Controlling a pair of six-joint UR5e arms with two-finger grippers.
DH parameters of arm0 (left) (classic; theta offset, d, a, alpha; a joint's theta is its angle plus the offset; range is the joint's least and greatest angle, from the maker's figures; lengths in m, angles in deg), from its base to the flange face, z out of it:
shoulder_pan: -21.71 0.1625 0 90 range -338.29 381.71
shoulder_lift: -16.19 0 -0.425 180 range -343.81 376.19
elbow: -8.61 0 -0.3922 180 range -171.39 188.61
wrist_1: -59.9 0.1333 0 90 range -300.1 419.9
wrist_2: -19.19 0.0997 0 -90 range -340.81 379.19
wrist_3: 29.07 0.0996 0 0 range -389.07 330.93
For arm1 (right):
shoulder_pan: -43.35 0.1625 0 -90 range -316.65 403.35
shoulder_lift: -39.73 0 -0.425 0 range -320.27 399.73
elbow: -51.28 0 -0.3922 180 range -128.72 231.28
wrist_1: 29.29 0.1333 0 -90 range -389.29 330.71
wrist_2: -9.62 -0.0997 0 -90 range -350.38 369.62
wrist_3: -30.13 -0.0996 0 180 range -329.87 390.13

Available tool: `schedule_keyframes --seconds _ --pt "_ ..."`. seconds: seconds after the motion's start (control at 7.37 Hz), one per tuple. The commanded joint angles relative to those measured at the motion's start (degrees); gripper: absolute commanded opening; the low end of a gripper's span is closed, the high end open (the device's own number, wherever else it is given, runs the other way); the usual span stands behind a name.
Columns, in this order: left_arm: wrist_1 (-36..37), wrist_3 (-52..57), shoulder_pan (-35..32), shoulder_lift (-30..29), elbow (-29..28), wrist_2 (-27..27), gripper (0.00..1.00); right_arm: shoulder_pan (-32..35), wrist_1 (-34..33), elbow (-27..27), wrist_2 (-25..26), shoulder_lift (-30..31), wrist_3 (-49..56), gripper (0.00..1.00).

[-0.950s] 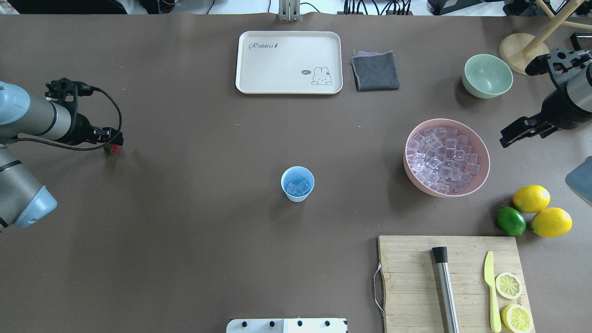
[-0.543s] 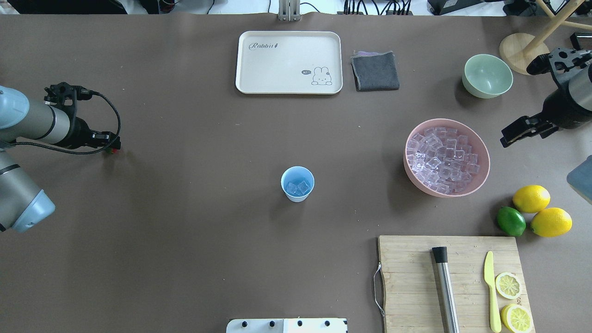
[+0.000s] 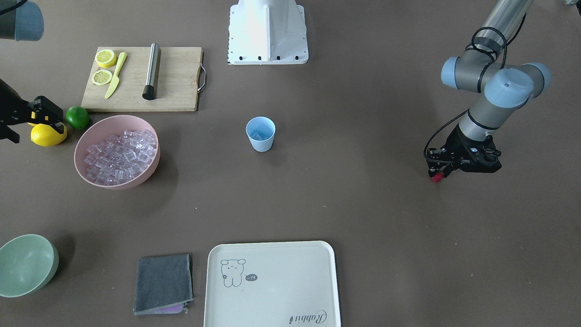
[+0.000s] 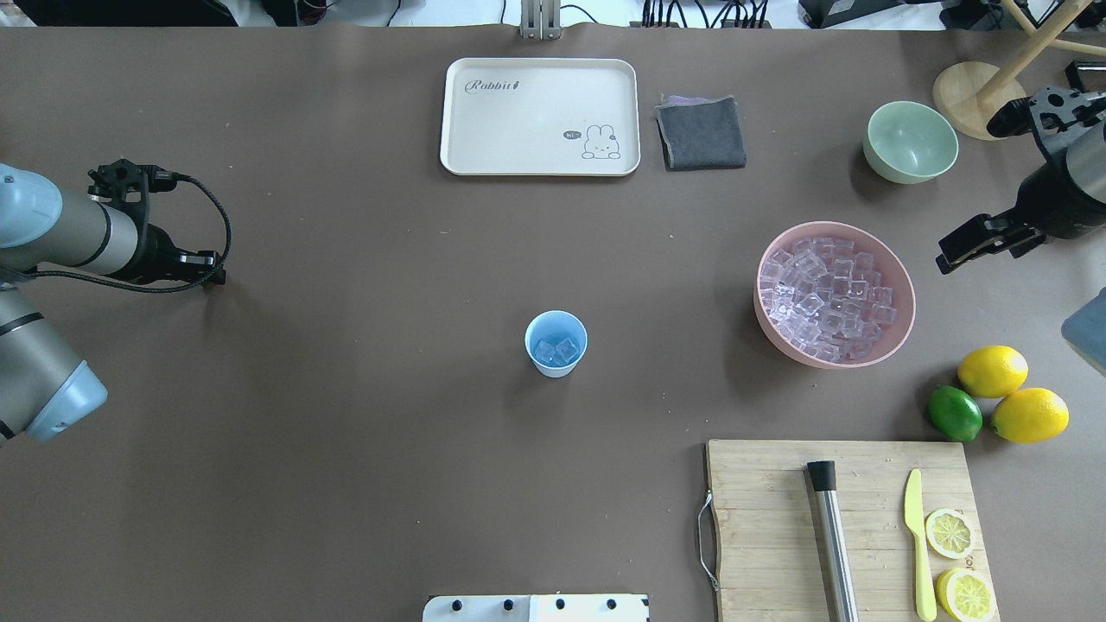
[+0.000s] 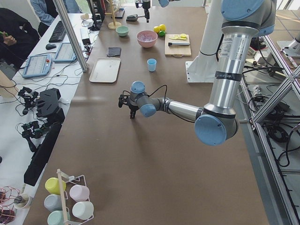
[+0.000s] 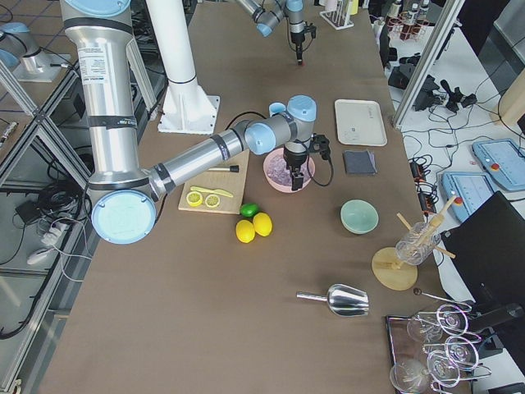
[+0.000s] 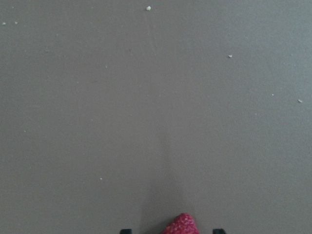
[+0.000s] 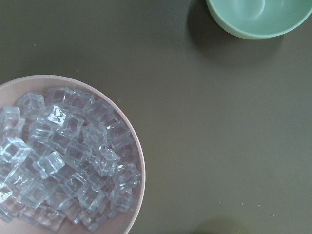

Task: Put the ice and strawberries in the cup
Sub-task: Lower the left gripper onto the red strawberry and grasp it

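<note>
While the strawberry (image 3: pixel 436 178) is between the closing fingers of the left gripper (image 3: pixel 439 175), far to the left of the cup (image 4: pixel 556 343), it is best lifted clear, carried over the rim and released low above the ice (image 4: pixel 556 350).

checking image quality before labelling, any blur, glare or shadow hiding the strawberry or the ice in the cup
Left wrist view: sharp but cropped, only the strawberry tip shows at the bottom edge. Overhead view: the left gripper hides the strawberry; ice in the cup is clear, soft shadows, no glare. Front-facing view: the strawberry is a tiny red speck.
</note>
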Motion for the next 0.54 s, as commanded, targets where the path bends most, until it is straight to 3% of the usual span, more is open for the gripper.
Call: schedule_keyframes --seconds 0.0,0.27,0.41 --pt "1.49 -0.12 -0.34 0.2 3.04 -3.38 0.0 0.69 0.0 -0.33 -0.73 -0.01 -0.02 1.0" --pt "5.1 -4.13 -0.87 1.16 10.93 -5.78 0.0 1.93 0.0 -0.34 -1.17 0.16 -0.02 1.0" --pt "5.54 -11.21 0.08 0.74 14.98 -5.78 0.0 2.02 0.09 -0.34 -1.43 0.6 0.07 1.0"
